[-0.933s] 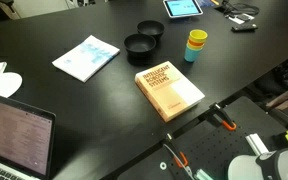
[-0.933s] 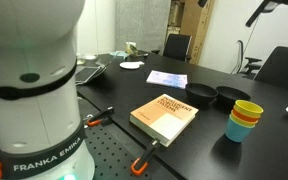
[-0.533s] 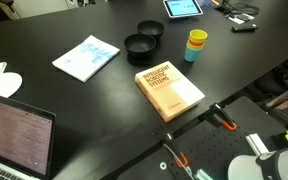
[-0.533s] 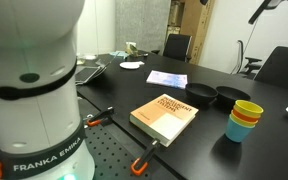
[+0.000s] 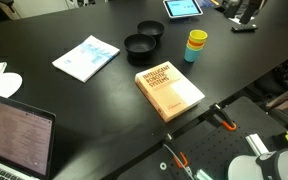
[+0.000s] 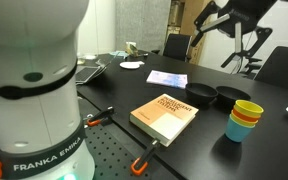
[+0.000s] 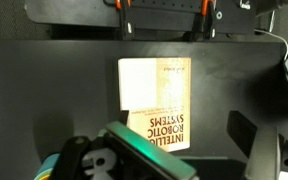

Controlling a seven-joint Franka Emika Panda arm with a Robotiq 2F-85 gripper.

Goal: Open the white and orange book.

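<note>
The white and orange book (image 5: 169, 92) lies closed and flat on the black table, orange-tan cover up, near the edge by the robot base; it also shows in an exterior view (image 6: 164, 115). In the wrist view the book (image 7: 156, 95) is seen from high above, its title block toward the camera. My gripper (image 7: 182, 127) hangs well above it with the two dark fingers apart and nothing between them. The arm and gripper (image 6: 219, 20) show dark at the top of an exterior view, far above the table.
A thin light blue and white book (image 5: 86, 57), two black bowls (image 5: 144, 42), stacked coloured cups (image 5: 196, 45) and a tablet (image 5: 182, 8) lie farther back. A laptop (image 5: 14, 135) is at one corner. Orange clamps (image 5: 227, 122) sit on the table edge.
The arm and gripper have swung into the top of both exterior views. The book and other objects have not moved.
</note>
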